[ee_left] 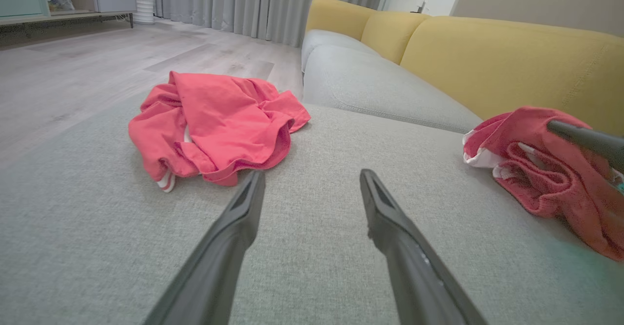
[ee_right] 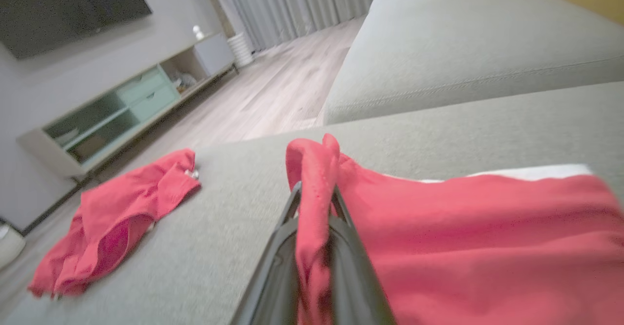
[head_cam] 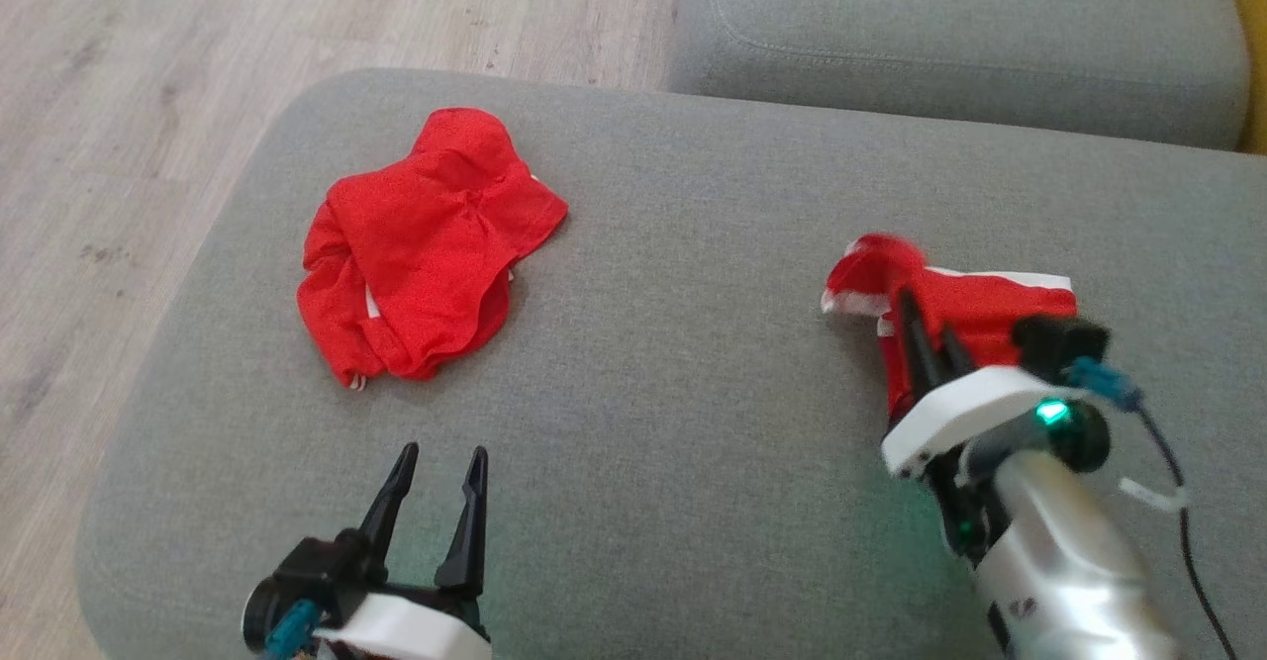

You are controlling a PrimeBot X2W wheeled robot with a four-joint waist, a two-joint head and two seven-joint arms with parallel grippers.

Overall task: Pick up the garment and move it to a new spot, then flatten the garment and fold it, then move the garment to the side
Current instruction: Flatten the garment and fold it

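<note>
Head view: the garment (head_cam: pixel 426 244), a crumpled red heap, lies near the grey cushion's (head_cam: pixel 693 413) far left edge. The left gripper (head_cam: pixel 443 450) gapes empty, while the right gripper (head_cam: pixel 925 322) is clamped on a smaller red cloth (head_cam: pixel 990 309) toward the cushion's right side.

Grey cushion (head_cam: pixel 693 423) carries crumpled garment (head_cam: pixel 426 244), red cloth (head_cam: pixel 975 309).

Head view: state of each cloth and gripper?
red cloth: bunched up, pinched between the right gripper's fingers
garment: crumpled heap, lying free on the grey cushion
right gripper: shut on the red cloth
left gripper: open, empty, apart from both cloths
</note>
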